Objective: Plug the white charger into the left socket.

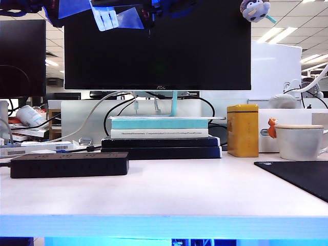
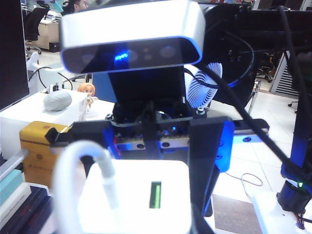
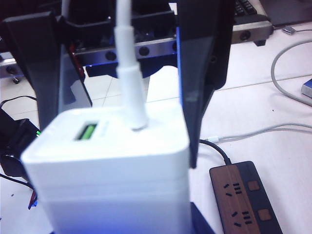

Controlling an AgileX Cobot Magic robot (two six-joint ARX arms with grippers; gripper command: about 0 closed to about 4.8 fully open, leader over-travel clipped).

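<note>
The white charger (image 3: 112,165) hangs in the air between both grippers, its thin white cable (image 3: 129,73) plugged into the face with a small green light. My left gripper (image 2: 134,229) is shut on it, and its black fingers (image 3: 200,83) flank the block. My right gripper (image 3: 141,229) faces the left one, with its fingers (image 2: 209,161) against the charger's (image 2: 134,197) sides. The black power strip (image 1: 69,165) lies on the table at the left, and its wood-faced sockets (image 3: 246,200) show below the charger. I cannot tell which one is the left socket. In the exterior view only blue-tinted arm parts (image 1: 107,18) and the charger show at the top edge.
A black monitor (image 1: 156,46) stands on stacked books (image 1: 161,136) at the back centre. A yellow tin (image 1: 242,130), a beige cup (image 1: 300,142) and a black mat (image 1: 302,177) sit on the right. White cables (image 3: 287,73) trail over the table near the strip.
</note>
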